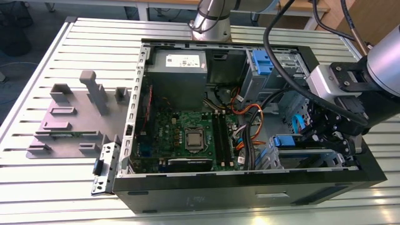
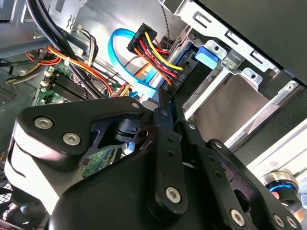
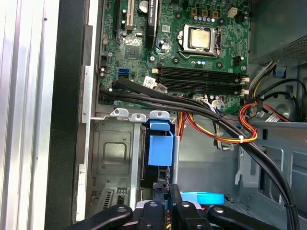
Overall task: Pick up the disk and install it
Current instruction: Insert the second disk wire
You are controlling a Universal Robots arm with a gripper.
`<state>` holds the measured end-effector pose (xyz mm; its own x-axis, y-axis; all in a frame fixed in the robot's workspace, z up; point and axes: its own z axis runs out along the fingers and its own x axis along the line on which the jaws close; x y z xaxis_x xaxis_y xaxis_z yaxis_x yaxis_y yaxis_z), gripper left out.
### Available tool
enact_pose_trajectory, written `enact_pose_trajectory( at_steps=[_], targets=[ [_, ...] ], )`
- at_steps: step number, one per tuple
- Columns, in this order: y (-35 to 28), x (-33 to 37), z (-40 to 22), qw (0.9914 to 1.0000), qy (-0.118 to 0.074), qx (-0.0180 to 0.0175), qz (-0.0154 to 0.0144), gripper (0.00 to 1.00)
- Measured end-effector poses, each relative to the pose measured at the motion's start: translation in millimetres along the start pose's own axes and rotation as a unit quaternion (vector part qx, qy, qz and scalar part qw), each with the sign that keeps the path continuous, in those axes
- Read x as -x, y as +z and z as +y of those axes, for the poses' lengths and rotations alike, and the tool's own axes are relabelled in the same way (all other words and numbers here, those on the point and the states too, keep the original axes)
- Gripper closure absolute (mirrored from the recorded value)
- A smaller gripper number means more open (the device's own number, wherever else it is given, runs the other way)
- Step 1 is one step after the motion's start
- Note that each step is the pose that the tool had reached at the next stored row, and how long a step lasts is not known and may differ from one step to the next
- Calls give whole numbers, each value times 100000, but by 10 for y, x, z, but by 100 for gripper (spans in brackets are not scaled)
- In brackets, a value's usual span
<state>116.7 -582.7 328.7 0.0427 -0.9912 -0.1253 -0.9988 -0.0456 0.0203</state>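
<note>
Inside the open computer case (image 1: pixel 247 185), lying on its side on the slatted metal desk (image 1: pixel 81 51), the robot arm's claw (image 1: pixel 325 136) hung low over the drive cage (image 1: pixel 300 157) at the corner of the case toward the exterior view's right. Its two dark fingers (image 3: pixel 165 191) stood nearly closed, most likely with something between them, their tips just above the cage. The disk (image 3: pixel 160 143) sat on edge in one slot of that cage — a bright blue carrier tab at its exposed end, with grey sheet-metal walls on either side; its label could not be seen. In the second wrist view the same blue tab (image 2: pixel 209 53) lay beside a bundle of red, yellow and black power wires (image 2: pixel 153 50) and a blue data cable (image 2: pixel 122 60), whose connector appeared to reach the drive's end. The green motherboard (image 1: pixel 187 136) filled the floor of the case nearby, and a grey power-supply box (image 1: pixel 178 70) sat at the far end. By the look of it, picking up was done and the installing step was well along: the drive seemed to be in its bay, though whether it was fully seated could not be told. Any further push would call for a straight, gentle press on the tab, clear of the cables.
</note>
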Motion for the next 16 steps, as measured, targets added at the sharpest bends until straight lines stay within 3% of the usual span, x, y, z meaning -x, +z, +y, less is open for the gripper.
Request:
enact_pose_trajectory(
  at_steps=[5, 10, 16],
  targets=[
    [-38, -1, 1, 100000, -12, -49, -245, 84],
    [-92, 5, 3, 100000, -5, -38, -232, 84],
    [-86, 5, -1, 99998, 0, 97, -545, 84]
  ],
)
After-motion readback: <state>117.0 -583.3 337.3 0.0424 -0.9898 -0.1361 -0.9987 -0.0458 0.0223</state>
